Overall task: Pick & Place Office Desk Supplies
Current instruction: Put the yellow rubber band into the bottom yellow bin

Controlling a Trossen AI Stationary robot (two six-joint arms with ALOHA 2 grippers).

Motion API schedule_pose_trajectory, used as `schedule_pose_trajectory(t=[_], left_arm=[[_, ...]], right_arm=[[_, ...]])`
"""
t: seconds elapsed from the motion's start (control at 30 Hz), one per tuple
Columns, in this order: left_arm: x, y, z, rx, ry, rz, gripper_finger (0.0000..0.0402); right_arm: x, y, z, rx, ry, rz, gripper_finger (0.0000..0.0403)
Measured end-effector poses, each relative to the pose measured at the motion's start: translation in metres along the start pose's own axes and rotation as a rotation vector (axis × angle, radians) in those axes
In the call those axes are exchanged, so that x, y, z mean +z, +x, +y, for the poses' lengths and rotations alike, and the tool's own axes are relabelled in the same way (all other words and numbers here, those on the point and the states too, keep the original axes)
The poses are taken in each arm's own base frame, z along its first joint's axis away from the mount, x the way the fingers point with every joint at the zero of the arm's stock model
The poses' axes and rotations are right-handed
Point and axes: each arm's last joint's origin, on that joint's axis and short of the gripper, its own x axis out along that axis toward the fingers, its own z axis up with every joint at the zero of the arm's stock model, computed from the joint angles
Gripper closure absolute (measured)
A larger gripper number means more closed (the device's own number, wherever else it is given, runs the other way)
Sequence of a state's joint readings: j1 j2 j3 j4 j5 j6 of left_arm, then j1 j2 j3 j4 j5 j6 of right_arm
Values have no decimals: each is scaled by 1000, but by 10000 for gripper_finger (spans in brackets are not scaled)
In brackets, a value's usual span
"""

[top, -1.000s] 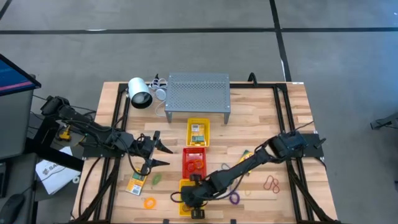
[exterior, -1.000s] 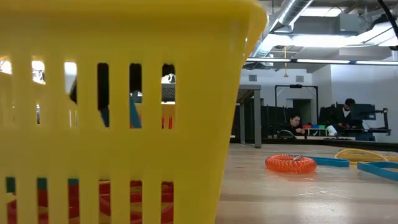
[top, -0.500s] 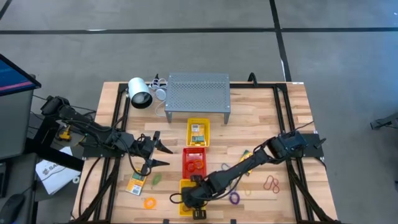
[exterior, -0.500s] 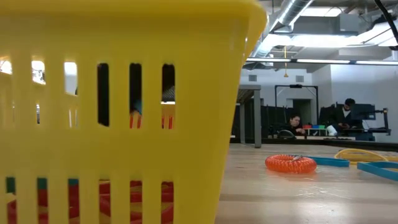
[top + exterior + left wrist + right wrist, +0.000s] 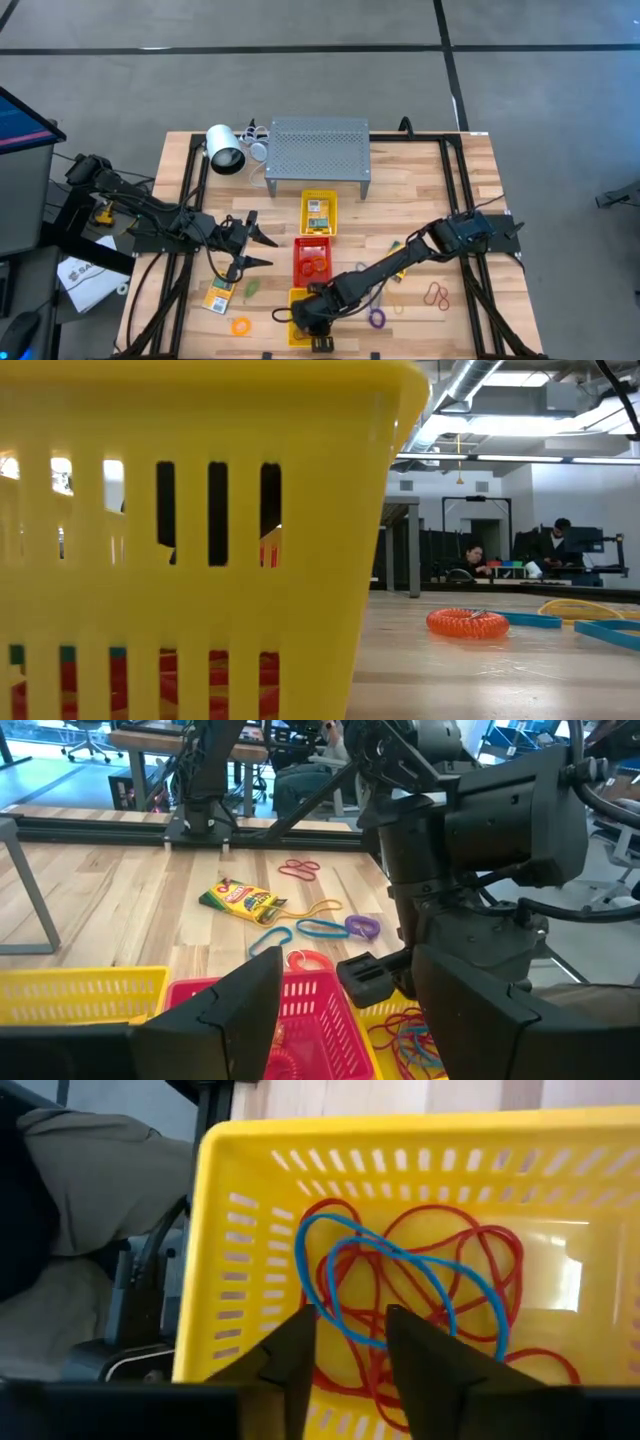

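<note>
My right gripper [image 5: 311,318] hangs open over the near yellow tray [image 5: 297,300]. In the right wrist view its fingers [image 5: 291,1352] stand apart above the tray's wall [image 5: 240,1250]. A blue loop [image 5: 385,1295] and tangled red rubber bands [image 5: 470,1270] lie on the tray's floor. My left gripper [image 5: 264,251] waits open left of the red tray [image 5: 300,245], above the table. A card packet [image 5: 218,295], a green loop [image 5: 252,288] and an orange ring [image 5: 240,325] lie on the table near it. A purple ring [image 5: 377,319] and red loops [image 5: 435,293] lie on the right.
The far yellow tray [image 5: 306,200] holds a card packet [image 5: 319,213]. A grey perforated stand [image 5: 320,155] and a white lamp [image 5: 225,148] sit at the far edge. A crayon box [image 5: 240,900] lies right of the trays. An orange coil [image 5: 468,623] shows low. People sit in the room behind.
In the low view, a blue loop that showed through the near yellow tray's slots has sunk lower and then dropped out of sight. A dark shape behind those slots now fills more of them. The left arm has kept still.
</note>
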State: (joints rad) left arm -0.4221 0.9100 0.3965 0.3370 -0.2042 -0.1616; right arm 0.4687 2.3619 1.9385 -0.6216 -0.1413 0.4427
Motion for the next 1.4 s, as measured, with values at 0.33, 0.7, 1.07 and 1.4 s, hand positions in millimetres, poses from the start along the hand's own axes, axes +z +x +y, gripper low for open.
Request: schedule_pose_trajectory(t=[0.33,0.7,1.07,1.4], left_arm=[[0,0,0,0,1,2,183],[-1,0,0,2,2,13,183],[-1,0,0,2,3,14,183],[-1,0,0,2,3,14,183]], right_arm=[[8,-27,-6,-6,-29,-6,202],[1,-120,15,-329,-142,-104,191],[-26,-167,35,-651,-186,-140,191],[-32,-184,50,-543,-214,-339,196]])
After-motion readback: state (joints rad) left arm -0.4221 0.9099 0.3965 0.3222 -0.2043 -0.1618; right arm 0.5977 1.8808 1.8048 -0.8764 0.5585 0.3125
